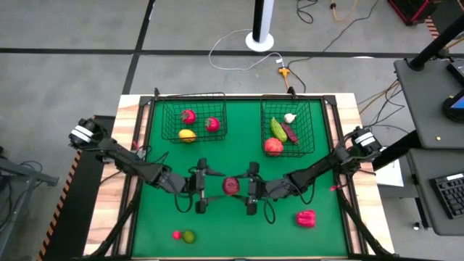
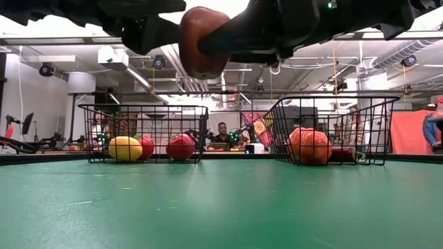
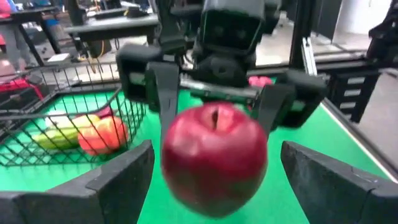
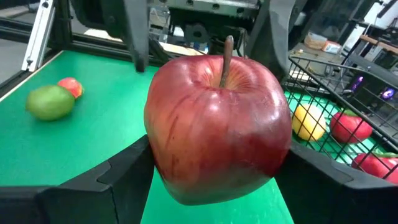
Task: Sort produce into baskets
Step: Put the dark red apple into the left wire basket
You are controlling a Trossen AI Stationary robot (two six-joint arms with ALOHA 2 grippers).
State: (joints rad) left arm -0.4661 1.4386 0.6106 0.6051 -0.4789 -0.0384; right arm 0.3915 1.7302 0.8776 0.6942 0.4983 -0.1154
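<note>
A red apple (image 1: 230, 186) with a brown stem hangs above the middle of the green table, between my two grippers, which face each other. My right gripper (image 1: 243, 187) comes from the table's right and is shut on the apple (image 4: 217, 130). My left gripper (image 1: 216, 186) comes from the left. It is open, its fingers (image 3: 124, 180) standing on either side of the apple (image 3: 214, 158) with small gaps. Two black wire baskets stand at the far side: the left basket (image 1: 165, 116) with red and yellow pieces, the right basket (image 1: 286, 128) with garlic, yellow-green, purple and orange-red pieces. My right gripper pinches the apple's two opposite sides (image 4: 155, 155) between its two fingers (image 4: 121, 180). The fingers lie level and come from the table's right. The apple is lifted clear of the table (image 2: 201, 41), about upright, its stem (image 4: 229, 56) up.
A red pepper (image 1: 305, 217) lies near the front right. A green lime (image 1: 189, 236) and a small red piece (image 1: 176, 234) lie at the front left. People and equipment show in the room beyond the far edge.
</note>
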